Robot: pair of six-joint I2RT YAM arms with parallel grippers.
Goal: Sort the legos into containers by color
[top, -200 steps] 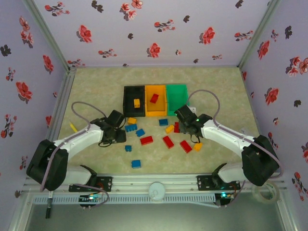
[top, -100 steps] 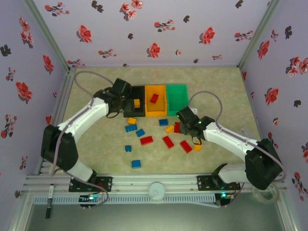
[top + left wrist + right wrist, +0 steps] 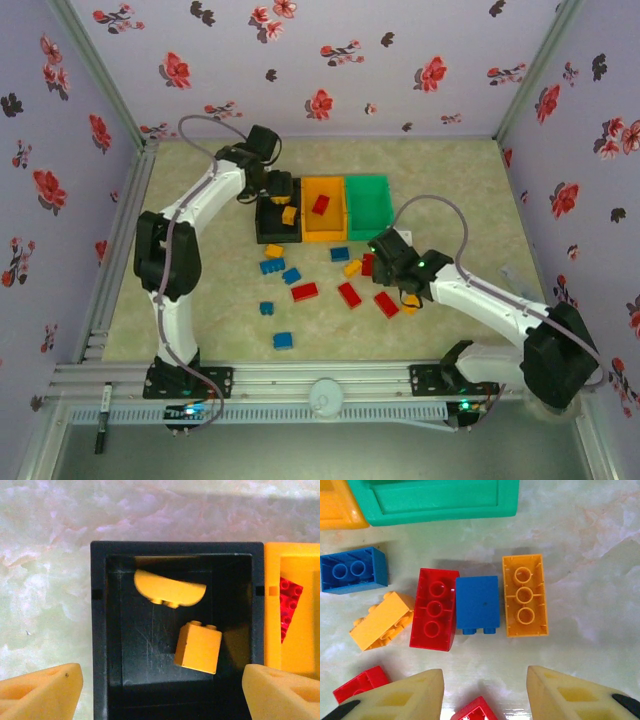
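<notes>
Left arm has swung away from the loose bricks and now reaches over the far side of the black bin [image 3: 270, 228]. The left gripper [image 3: 279, 192] hangs above it. The right arm has barely moved, with the right gripper [image 3: 383, 262] low over bricks just in front of the green bin [image 3: 370, 205].

Bins stand joined in a row, left to right: black, orange bin [image 3: 323, 236], green.
- Black: from overhead, two yellow patches. The left wrist camera resolves two pieces, a curved yellow piece [image 3: 170, 589] with its long axis across the view, and below it a square yellow brick [image 3: 199, 647], slightly tilted, studs toward the far wall.
- Orange: one red brick [image 3: 321, 205], lying at a slant.

Left jaws stand wide apart, nothing between them.

The rest of the bricks lie scattered on the table [image 3: 450, 200] in front of the bins.

Right wrist camera, close in:
- A long red brick [image 3: 435, 609] and a long yellow brick [image 3: 525, 595], hollow sides up, long axes pointing toward the green bin.
- A blue brick [image 3: 477, 604] between them, on its side and touching the red one, studs toward the gripper.
- A second blue brick [image 3: 352, 570], lying crosswise.
- A small yellow brick [image 3: 382, 620], slanted.

Right jaws are apart, gripping nothing.
</notes>
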